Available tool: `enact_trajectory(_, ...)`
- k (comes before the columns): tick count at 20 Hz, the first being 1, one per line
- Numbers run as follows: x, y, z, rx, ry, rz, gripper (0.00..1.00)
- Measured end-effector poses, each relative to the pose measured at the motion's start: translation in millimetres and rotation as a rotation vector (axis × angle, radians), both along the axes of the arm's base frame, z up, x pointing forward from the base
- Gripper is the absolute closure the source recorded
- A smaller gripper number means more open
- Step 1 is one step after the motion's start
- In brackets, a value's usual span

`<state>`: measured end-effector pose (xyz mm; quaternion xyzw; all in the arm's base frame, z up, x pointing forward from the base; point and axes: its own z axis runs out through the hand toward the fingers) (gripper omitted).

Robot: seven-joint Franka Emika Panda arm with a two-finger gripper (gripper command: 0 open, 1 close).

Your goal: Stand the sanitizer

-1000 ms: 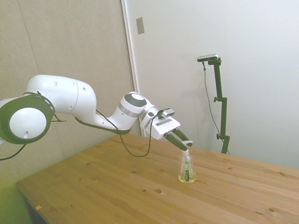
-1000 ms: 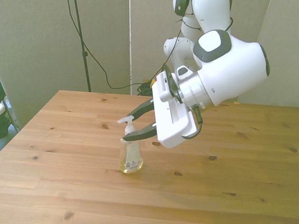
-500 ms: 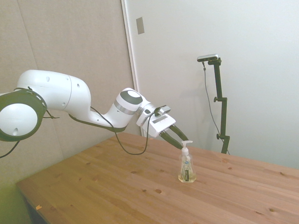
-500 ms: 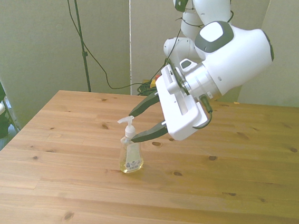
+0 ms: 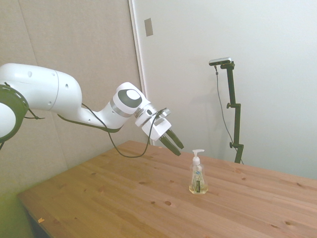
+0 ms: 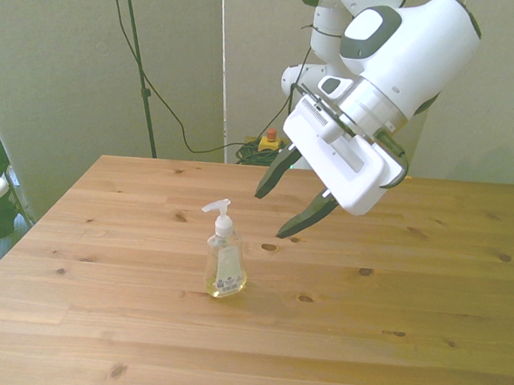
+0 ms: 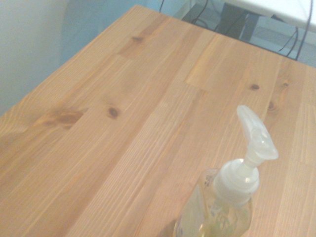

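— Where is the sanitizer [image 6: 225, 260] at this moment?

— I see it standing upright on the wooden table [image 6: 425, 336], on its own base, with nothing touching it. In the front view it is a little to the front view's left of the table's middle. The pale yellowish liquid fills the lower part of the clear body, and the label faces the front camera. The white pump nozzle [image 6: 216, 209] is on top, and its spout points toward the front view's left.

— And the gripper [image 6: 286, 205]?

— It is released. I see the two dark fingers [image 6: 270, 176] spread wide with only air between them, and they hold nothing. In the front view the gripper hangs above the table, higher than the nozzle, and to the front view's right of the bottle. It is near the bottle but clearly apart from it. From the side view the gripper [image 5: 173, 144] is tilted, the fingers point down and toward the sanitizer [image 5: 198, 174], and there is a visible gap between the fingertips and the pump.

— What do you get from the wrist camera?

— I look down on the sanitizer [image 7: 224, 210] from above. The nozzle [image 7: 256, 136] is sharp enough to recognise, and the bottle body is partly cut by the edge of the picture. Around it I see only bare planks [image 7: 123, 123] with some dark knots.
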<state>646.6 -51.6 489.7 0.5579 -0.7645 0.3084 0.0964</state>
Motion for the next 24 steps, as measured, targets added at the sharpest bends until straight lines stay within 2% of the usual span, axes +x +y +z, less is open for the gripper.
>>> enact_trajectory(8, -30, 19, 21, 0.207, 0.099, 0.298, 0.00)
enact_trajectory(14, -46, 37, 22, 0.322, 0.203, 0.559, 0.00)
enact_trajectory(18, -55, 48, 17, 0.382, 0.304, 0.728, 0.00)
enact_trajectory(24, -69, 53, 4, 0.416, 0.494, 0.955, 0.00)
